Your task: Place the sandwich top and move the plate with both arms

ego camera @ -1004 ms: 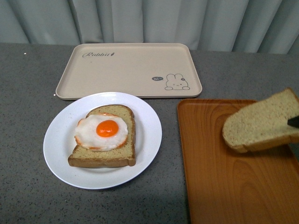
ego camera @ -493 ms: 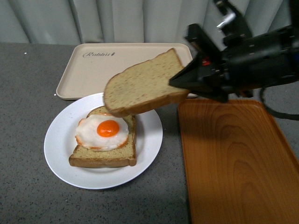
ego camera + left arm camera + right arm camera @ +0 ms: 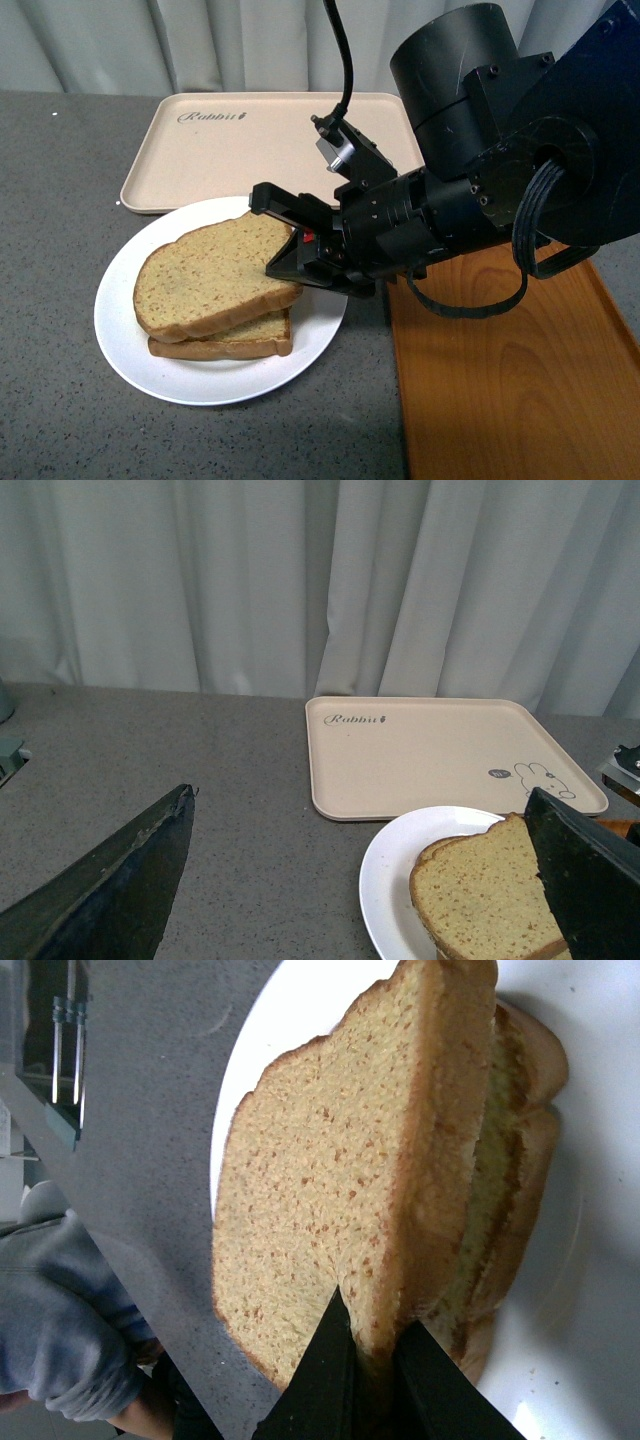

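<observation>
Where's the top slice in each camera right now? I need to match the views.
Front: top slice left of centre, on the lower slice.
Left wrist: top slice at the frame's edge, nearer than the beige tray.
Right wrist: top slice fills the centre, pinched by the right tool.
Landmark: white plate beneath it in all three.

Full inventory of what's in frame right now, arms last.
sandwich top: 1, tan-brown speckled, tilted over the lower slice, one edge pinched
lower bread slice: 1, tan-brown, flat on the plate, mostly covered
plate: 1, glossy white, on the table in front of the beige tray
beige tray: 1, beige with rabbit print, far side of table
orange tray: 1, orange wood grain, right of the plate
table: 1, grey speckled
curtain: 1, pale grey, behind the table
right gripper: 1, black, shut on the sandwich top
left gripper: 1, black, open, holding nothing
</observation>
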Controlling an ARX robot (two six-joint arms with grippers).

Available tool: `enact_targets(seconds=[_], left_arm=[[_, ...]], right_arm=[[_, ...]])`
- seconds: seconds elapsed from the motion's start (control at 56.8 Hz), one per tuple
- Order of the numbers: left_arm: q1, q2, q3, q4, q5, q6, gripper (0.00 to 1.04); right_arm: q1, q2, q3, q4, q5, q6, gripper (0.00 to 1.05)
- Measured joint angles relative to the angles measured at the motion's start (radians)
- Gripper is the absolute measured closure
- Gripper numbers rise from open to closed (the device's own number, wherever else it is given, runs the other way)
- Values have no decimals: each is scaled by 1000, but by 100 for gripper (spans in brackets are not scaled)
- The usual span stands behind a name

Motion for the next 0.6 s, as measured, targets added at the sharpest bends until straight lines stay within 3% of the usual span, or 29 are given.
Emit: enact_targets(seconds=[0.035, 0.387, 0.564, 0.599], left_arm=[[0, 0, 0, 0, 0, 0, 6], [0, 0, 0, 0, 0, 0, 6], [0, 0, 0, 0, 0, 0, 6], [0, 0, 0, 0, 0, 0, 6]], right_arm=[[-2, 2, 0, -1, 1, -3, 100], [-68, -53, -60, -9, 63, -32, 41], [-136, -231, -186, 23, 142, -59, 8], [-146, -265, -209, 24, 169, -72, 7]])
